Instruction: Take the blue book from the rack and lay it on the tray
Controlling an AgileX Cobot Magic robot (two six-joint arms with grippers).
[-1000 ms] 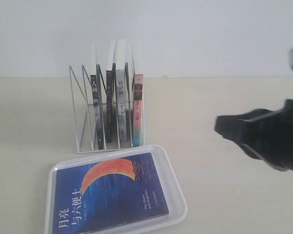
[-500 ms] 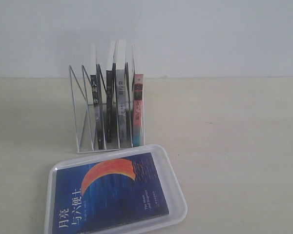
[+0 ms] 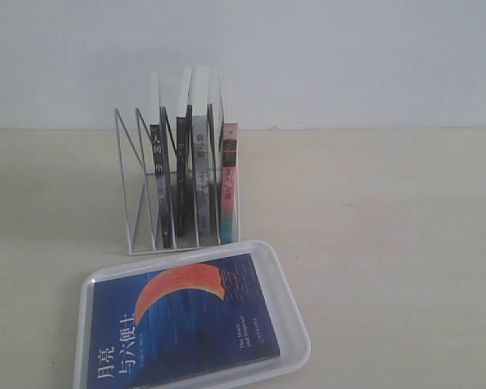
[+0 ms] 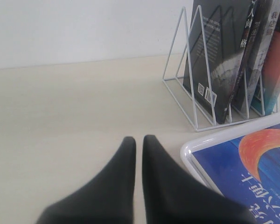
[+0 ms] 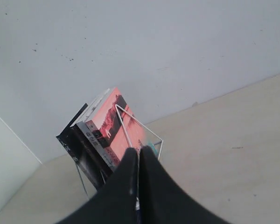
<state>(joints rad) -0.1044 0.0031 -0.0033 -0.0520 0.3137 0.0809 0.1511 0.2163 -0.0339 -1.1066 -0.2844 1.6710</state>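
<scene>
While both arms' jaws are together, one blue book (image 3: 182,320) lies on one tray (image 3: 296,331), four books (image 3: 200,174) in one rack (image 3: 128,235).

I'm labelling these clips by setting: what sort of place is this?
Probably a lab test bench: a plain pale table against a blank white wall, with a wire rack and a tray.

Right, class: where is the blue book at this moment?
In the exterior view, lower left, the blue book lies flat in the tray, just in front of the rack.
</scene>
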